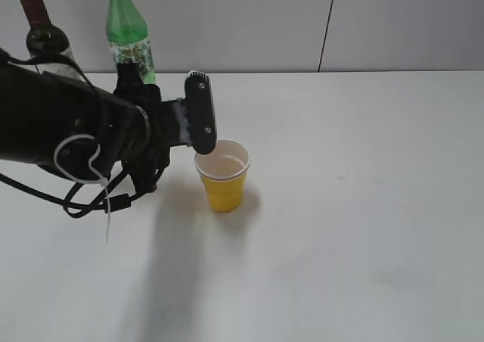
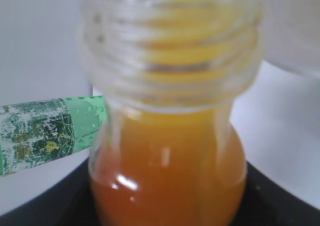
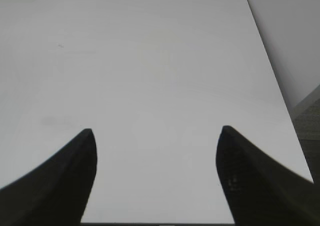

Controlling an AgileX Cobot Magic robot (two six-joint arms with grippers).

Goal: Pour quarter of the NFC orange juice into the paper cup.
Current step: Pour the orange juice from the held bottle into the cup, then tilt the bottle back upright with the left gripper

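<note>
My left gripper is shut on the NFC orange juice bottle and holds it tipped, with the mouth right over the far-left rim of the yellow paper cup. In the left wrist view the uncapped threaded neck and the orange juice fill the frame, with juice reaching into the neck. In the exterior view the gripper's fingers hide most of the bottle. The cup stands upright at the table's middle, its inside white; no stream shows. My right gripper is open and empty over bare white table; it is outside the exterior view.
A dark wine bottle and a taller green plastic bottle stand at the back left behind my left arm. The green bottle's label also shows in the left wrist view. The table's right edge shows in the right wrist view.
</note>
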